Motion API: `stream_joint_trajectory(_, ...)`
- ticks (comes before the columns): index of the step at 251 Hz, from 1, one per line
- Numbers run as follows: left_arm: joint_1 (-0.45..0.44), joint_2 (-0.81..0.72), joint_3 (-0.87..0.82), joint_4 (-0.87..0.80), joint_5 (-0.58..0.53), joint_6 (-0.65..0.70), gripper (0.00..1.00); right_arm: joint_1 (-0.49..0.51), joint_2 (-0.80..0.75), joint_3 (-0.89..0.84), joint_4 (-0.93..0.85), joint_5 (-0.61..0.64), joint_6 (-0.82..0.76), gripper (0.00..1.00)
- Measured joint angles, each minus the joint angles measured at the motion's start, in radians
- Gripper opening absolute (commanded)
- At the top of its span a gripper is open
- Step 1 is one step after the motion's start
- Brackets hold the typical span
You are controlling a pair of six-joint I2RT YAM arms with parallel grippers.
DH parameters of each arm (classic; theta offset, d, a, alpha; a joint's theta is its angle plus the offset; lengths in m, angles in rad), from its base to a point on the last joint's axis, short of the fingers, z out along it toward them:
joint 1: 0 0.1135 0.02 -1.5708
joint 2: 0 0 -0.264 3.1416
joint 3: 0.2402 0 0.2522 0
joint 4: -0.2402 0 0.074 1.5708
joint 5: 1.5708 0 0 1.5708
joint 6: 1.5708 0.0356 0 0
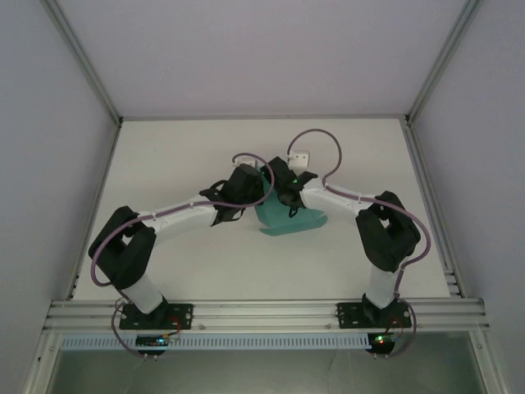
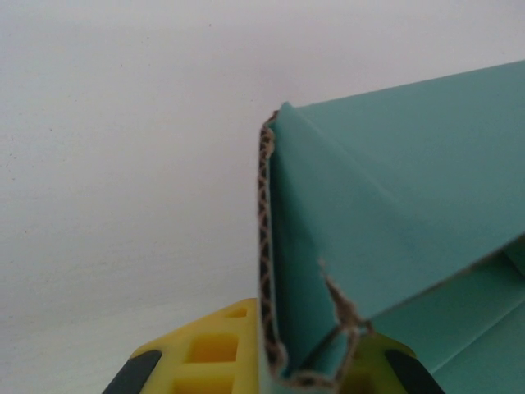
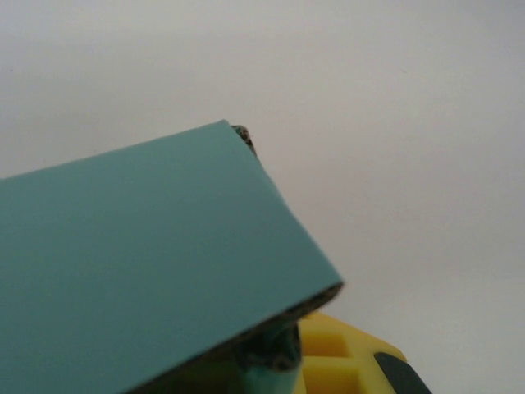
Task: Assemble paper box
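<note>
The paper box (image 1: 292, 220) is teal-green corrugated card, partly folded, held at mid-table between both arms. My left gripper (image 1: 257, 195) meets it from the left and my right gripper (image 1: 284, 197) from the right. In the left wrist view a folded wall of the paper box (image 2: 394, 205) with a torn corner stands between the yellow fingers (image 2: 205, 357); the left gripper (image 2: 299, 373) is shut on it. In the right wrist view a broad panel of the paper box (image 3: 148, 263) hides one finger. The right gripper (image 3: 275, 365) grips the card beside the other yellow finger (image 3: 344, 361).
The white table (image 1: 180, 164) is bounded by an aluminium rail (image 1: 262, 312) at the near edge and frame posts along both sides. Purple cables loop above the wrists, with a white block (image 1: 299, 158) just behind the right wrist.
</note>
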Motion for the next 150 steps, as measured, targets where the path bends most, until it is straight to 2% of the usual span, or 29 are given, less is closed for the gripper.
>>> stream_joint_trajectory(27,0.000,0.000,0.000,-0.027,-0.011,0.003,0.00,-0.017,-0.074,-0.141,0.185,-0.101,-0.133,0.26)
stream_joint_trajectory(52,0.005,0.000,0.000,-0.053,-0.021,0.005,0.00,-0.061,-0.161,-0.270,0.333,-0.240,-0.257,0.55)
stream_joint_trajectory(92,0.024,0.000,0.000,-0.085,-0.060,0.011,0.00,-0.108,-0.271,-0.378,0.439,-0.460,-0.409,0.87)
stream_joint_trajectory(118,0.032,0.000,0.000,-0.089,-0.073,0.019,0.00,-0.102,-0.348,-0.408,0.462,-0.592,-0.467,0.99)
stream_joint_trajectory(150,0.034,0.000,0.000,-0.090,-0.072,0.047,0.00,-0.090,-0.477,-0.449,0.477,-0.695,-0.496,1.00)
